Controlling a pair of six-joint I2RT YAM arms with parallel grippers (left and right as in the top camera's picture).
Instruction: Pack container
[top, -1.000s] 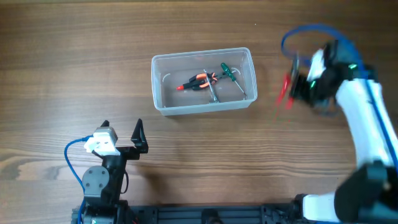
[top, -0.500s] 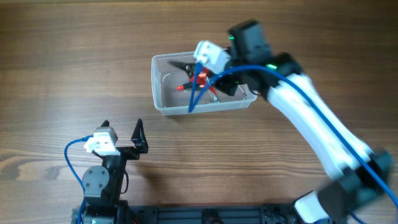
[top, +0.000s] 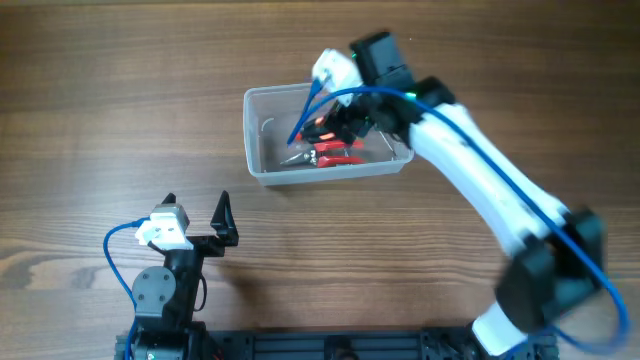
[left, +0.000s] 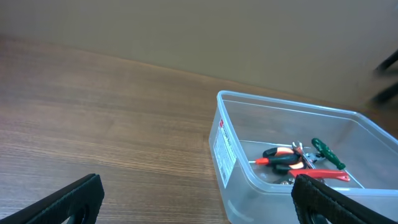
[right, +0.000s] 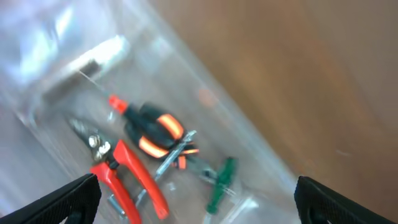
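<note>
Over the clear round-cornered plastic tub (top: 250, 140) at twelve o'clock, the right gripper (right: 199, 208) hangs spread above red-handled pliers (right: 140, 180); it should rise straight, clearing the rim.

Motion smears the right wrist view. The container (right: 68, 65) walls ahead of the right gripper (right: 204, 202) are mere streaks, and its fingers (right: 59, 202) show only as dark tips cut by the lower edge. The orange-and-black tool (right: 155, 134) ahead of them is too soft to identify. From overhead, the right arm (top: 470, 170) hides that gripper's fingertips and the container corner beneath it. In the left wrist view, the left gripper (left: 202, 202) is likewise cropped, the container ahead and to its right runs off frame, and a dark blur (left: 388, 74) beyond is unreadable.
</note>
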